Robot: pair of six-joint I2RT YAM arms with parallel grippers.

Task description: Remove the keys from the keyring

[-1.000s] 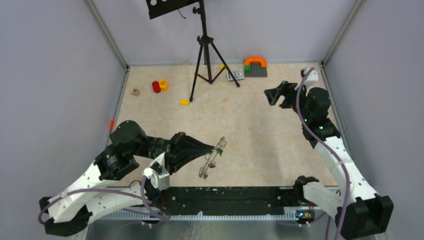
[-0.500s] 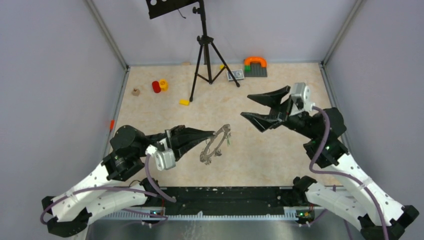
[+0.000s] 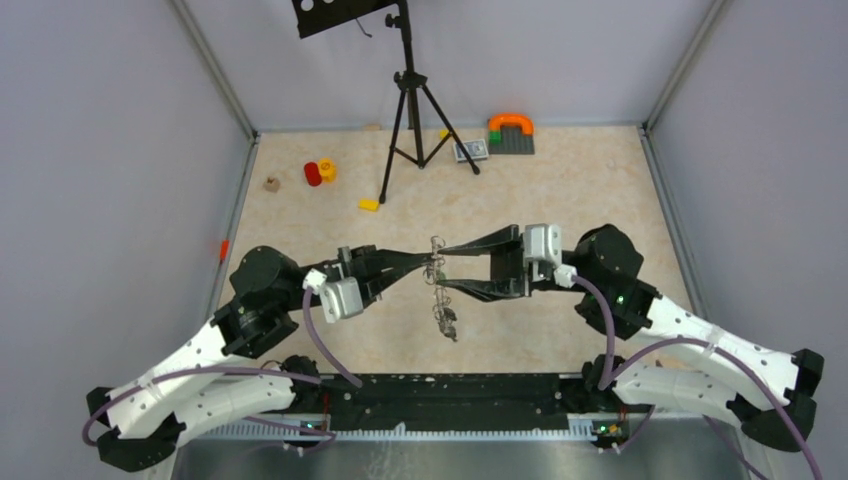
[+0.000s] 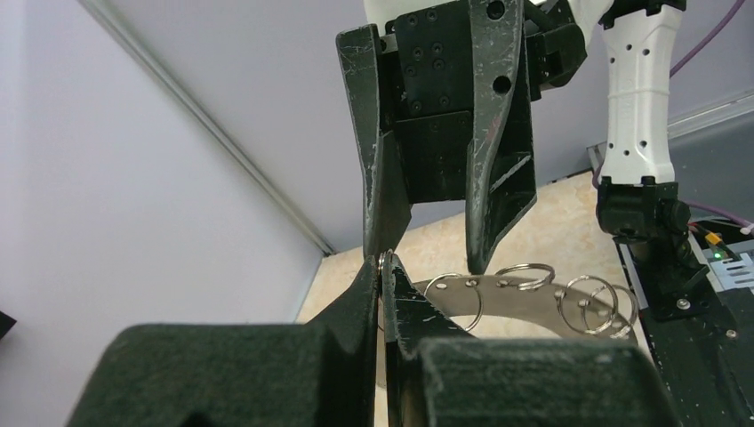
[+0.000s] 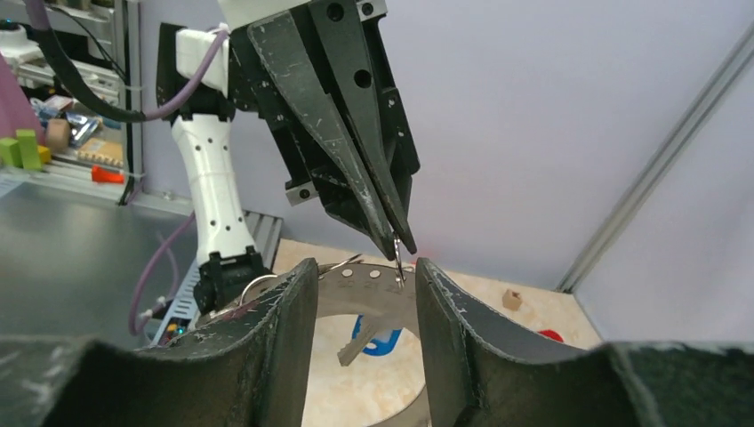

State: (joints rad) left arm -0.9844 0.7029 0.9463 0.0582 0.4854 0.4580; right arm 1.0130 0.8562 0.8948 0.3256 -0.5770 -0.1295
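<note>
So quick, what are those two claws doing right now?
Left gripper: closed, pinching the keyring by its edge.
Right gripper: open, straddling the keyring.

Pinches keyring [image 3: 438,300] edge-on in left tool [image 3: 428,262] above desk [image 3: 560,190], brackets it with parted right tool [image 3: 445,268], with keys [image 3: 447,322] dangling beneath.

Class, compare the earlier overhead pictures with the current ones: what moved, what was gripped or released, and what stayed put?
The right gripper swung from the right to the middle, its fingers narrowing around the keyring without gripping it yet. The left gripper carried the ring slightly farther away and turned it edge-on. Unchanged: the left grip on the ring, the tripod.
</note>
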